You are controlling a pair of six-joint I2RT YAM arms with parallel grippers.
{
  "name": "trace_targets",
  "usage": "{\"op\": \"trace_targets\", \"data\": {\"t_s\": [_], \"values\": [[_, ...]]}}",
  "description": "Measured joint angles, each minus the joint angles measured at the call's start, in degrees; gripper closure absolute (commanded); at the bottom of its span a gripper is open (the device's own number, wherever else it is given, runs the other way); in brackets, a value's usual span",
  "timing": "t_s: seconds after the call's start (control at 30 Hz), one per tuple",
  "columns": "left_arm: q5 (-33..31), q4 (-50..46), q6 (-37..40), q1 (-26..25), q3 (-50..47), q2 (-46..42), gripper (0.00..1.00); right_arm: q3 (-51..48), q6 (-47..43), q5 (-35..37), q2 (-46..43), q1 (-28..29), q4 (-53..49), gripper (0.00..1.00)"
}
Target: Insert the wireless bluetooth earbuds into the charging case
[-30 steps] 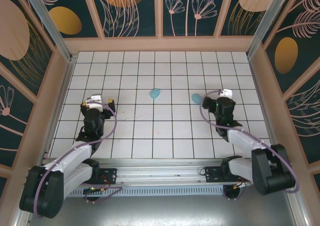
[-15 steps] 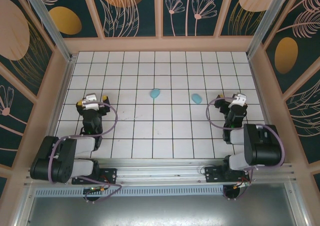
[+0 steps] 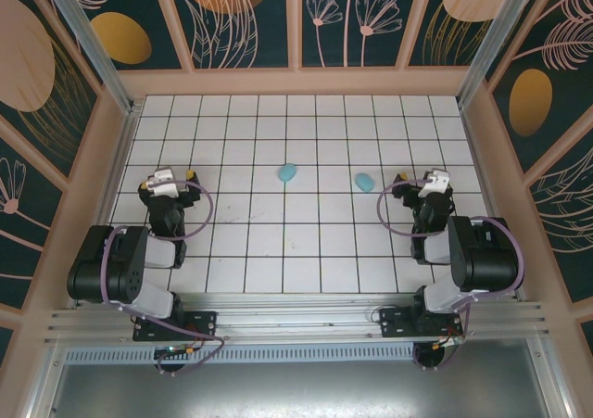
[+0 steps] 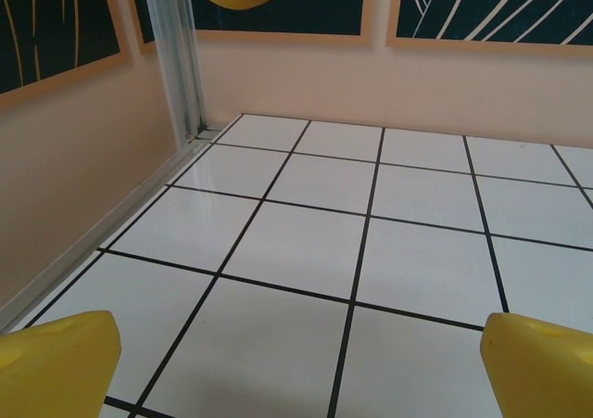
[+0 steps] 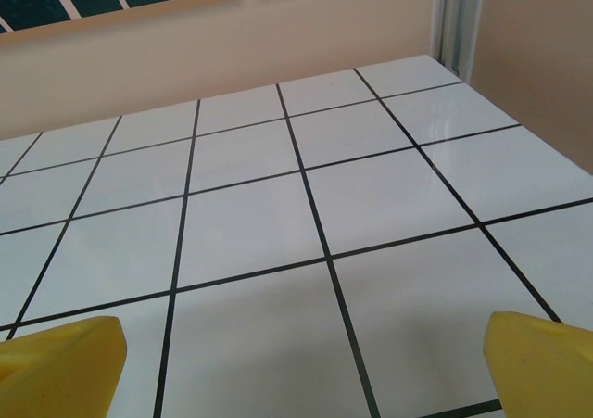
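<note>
my left jaws: open, empty | my right jaws: open, empty | fingertips point(image 4: 60, 367): cropped by frame | blue cases point(image 3: 288, 171) point(image 3: 364, 182): lids unreadable

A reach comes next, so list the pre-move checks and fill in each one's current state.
1. Left gripper open, nothing between its yellow fingers: ok.
2. Right gripper open, nothing between its yellow fingers: ok.
3. First light-blue oval plastic case lying free on the white tiled table: ok.
4. Second light-blue oval case apart from the first, on the right gripper's side: ok.
5. Case lids open: cannot tell, too small.
6. Wireless earbuds loose or already seated: cannot tell.
</note>
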Motion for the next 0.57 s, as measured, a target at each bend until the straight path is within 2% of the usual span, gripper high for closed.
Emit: {"op": "trace_targets", "data": {"t_s": [0.57], "values": [[1.3,0.0,-0.3,0.0,0.0,0.0,0.01,0.0,-0.2,0.0,0.0,0.0,0.4,0.01]]}}
